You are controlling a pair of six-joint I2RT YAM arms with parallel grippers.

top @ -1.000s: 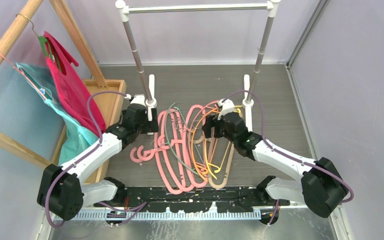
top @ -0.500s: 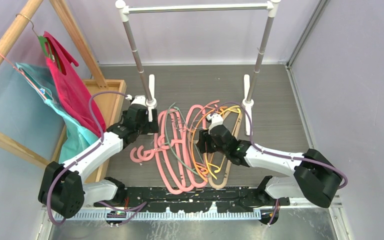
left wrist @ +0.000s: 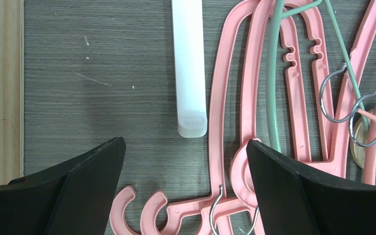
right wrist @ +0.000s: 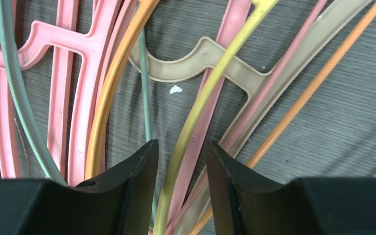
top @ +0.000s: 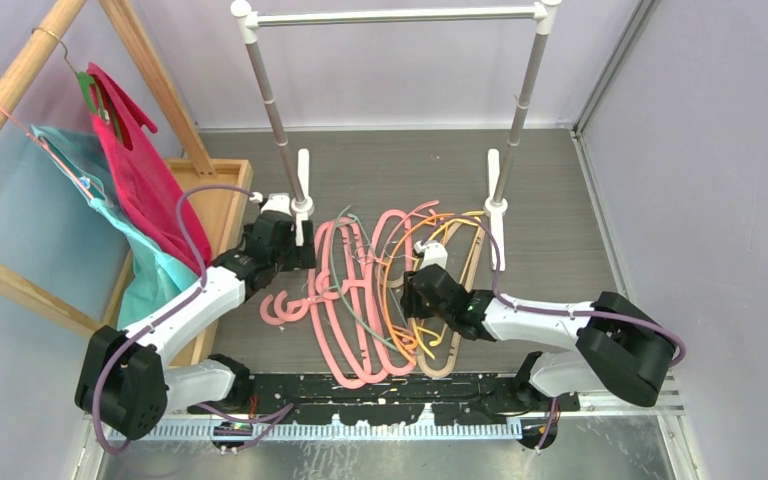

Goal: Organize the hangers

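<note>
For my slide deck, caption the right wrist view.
Right arm's jaws, slightly apart, straddle a yellow hanger and a pink hanger lying side by side.

your hangers (left wrist: 298, 107) look like smooth, faintly glossy plastic with bare metal hooks (left wrist: 322, 95); the bench (left wrist: 103, 73) is matt grey wood-grain, the tray (left wrist: 0, 98) pale matt wood, the white foot (left wrist: 190, 68) smooth plastic.

The dark grey wood-grain table (top: 390, 160) carries a tangled heap of hangers (top: 345, 288), pink, beige, orange, yellow and grey-green, lying flat between the rack's 2 white feet, the left foot (top: 303, 170) and right foot (top: 493, 168). A wooden tray (top: 218, 205) sits at the left edge.
</note>
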